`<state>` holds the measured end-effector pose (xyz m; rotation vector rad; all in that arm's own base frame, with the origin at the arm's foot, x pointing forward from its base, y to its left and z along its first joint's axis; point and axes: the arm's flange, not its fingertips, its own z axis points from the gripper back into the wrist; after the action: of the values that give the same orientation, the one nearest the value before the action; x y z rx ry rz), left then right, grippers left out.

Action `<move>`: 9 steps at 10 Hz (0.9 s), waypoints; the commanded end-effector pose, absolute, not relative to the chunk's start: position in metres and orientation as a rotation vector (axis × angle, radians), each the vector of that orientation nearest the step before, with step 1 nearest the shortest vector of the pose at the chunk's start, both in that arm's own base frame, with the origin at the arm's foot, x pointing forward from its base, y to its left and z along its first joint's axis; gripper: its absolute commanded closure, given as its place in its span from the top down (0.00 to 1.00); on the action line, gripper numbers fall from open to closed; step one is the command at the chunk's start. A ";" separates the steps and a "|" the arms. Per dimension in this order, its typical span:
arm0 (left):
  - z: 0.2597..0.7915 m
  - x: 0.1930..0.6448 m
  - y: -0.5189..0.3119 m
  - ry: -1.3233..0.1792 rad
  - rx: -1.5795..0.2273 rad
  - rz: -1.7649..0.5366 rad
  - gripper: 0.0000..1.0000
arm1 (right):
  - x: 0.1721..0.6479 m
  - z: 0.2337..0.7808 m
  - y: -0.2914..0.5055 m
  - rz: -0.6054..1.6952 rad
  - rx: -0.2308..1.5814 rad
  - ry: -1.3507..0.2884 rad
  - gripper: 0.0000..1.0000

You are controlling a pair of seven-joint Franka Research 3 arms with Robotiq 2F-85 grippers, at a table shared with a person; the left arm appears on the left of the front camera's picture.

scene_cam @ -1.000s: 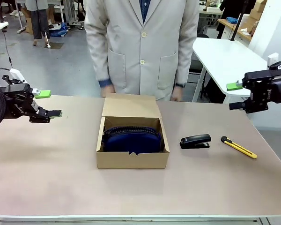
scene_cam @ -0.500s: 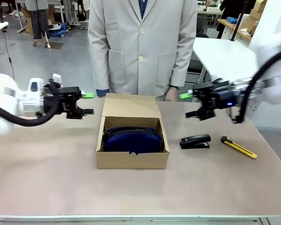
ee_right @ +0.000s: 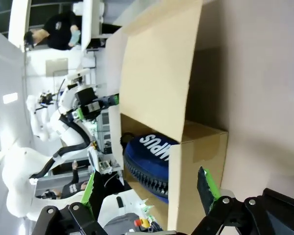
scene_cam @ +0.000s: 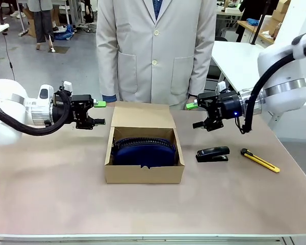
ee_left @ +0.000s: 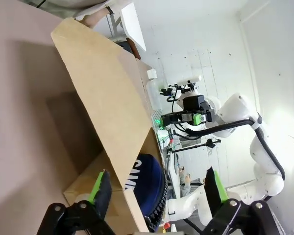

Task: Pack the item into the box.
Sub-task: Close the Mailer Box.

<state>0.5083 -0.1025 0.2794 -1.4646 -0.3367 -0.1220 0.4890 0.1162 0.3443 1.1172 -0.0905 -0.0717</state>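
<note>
Pouch (scene_cam: 145, 150): we see it inside box (scene_cam: 143, 175), lower edge hidden.
Left gripper (scene_cam: 98, 113): spread, empty.
Right gripper (scene_cam: 194, 116): spread, empty.

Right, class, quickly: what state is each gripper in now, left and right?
Left black green-padded gripper: open, holding nothing.
Right black green-padded gripper: open, holding nothing.

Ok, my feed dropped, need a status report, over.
Left gripper jaws open, empty, left of the flap lid. Right gripper jaws open, empty, on its right. Pouch inside the box, lid open. Stapler, utility knife to the right, clear.
</note>
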 end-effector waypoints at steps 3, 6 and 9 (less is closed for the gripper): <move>0.266 0.543 -0.127 -0.336 -1.453 -0.106 1.00 | 0.557 0.302 0.141 -0.115 1.069 -0.095 1.00; 0.249 0.569 -0.141 -0.347 -1.435 -0.096 1.00 | 0.584 0.281 0.158 -0.065 1.170 -0.020 1.00; 0.230 0.583 -0.156 -0.322 -1.478 -0.152 1.00 | 0.601 0.264 0.168 -0.057 1.214 -0.025 1.00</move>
<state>0.5753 -0.1522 0.2324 -1.4461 -0.3214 -0.1305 0.5921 0.1637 0.2685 1.1887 -0.0004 -0.0536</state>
